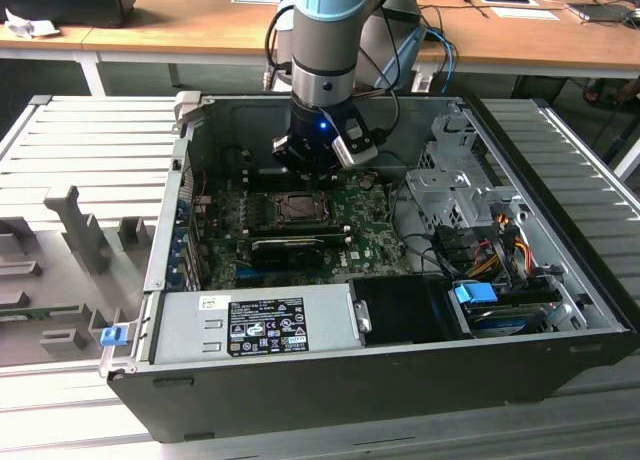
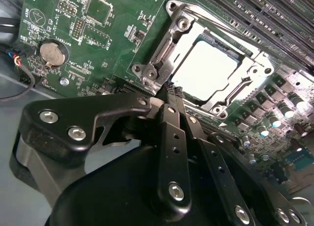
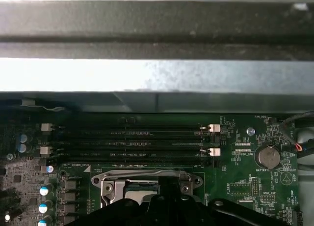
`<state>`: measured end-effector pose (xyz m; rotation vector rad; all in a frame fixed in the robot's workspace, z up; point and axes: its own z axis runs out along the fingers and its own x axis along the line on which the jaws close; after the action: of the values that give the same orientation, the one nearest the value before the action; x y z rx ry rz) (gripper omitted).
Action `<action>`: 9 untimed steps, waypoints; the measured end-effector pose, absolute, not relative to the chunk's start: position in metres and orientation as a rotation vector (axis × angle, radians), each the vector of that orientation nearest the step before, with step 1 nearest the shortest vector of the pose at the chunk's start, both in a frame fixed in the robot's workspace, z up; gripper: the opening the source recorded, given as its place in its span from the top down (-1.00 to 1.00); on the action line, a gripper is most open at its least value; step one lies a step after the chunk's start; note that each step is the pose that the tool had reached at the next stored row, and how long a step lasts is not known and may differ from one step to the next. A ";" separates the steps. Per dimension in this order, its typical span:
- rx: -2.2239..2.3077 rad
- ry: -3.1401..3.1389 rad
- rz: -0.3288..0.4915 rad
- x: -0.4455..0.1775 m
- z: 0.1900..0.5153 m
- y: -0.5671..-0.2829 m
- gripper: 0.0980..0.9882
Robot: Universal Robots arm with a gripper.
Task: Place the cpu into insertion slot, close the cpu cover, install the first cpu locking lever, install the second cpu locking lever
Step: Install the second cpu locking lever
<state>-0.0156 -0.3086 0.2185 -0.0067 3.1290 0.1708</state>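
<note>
The cpu [image 2: 208, 71] lies flat in the insertion slot [image 1: 300, 208], and its metal top shines bright in the second wrist view. The cpu cover [image 2: 184, 27] lies down around it as a silver frame with the chip showing through its cut-out. My gripper [image 2: 172, 88] hangs just above the socket's near edge, fingers pressed together with nothing between them. In the exterior view the gripper [image 1: 312, 165] is over the back edge of the socket, inside the open computer case. The socket frame [image 3: 142, 184] also shows in the first wrist view. How the locking levers stand I cannot tell.
Memory slots [image 3: 132, 137] run beside the socket, and a coin battery [image 2: 52, 53] sits on the board. A long black card [image 1: 290, 245] lies in front of the socket. The power supply [image 1: 250, 320], drive cage [image 1: 450, 190] and cables [image 1: 500, 250] crowd the case.
</note>
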 end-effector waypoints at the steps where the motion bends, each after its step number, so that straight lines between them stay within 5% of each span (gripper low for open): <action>1: -0.007 3.129 0.171 -0.016 0.218 -0.309 0.98; 9: -0.007 3.129 0.171 -0.016 0.218 -0.314 0.98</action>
<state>-0.0156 -0.3137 0.2184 -0.0068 3.1289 0.1710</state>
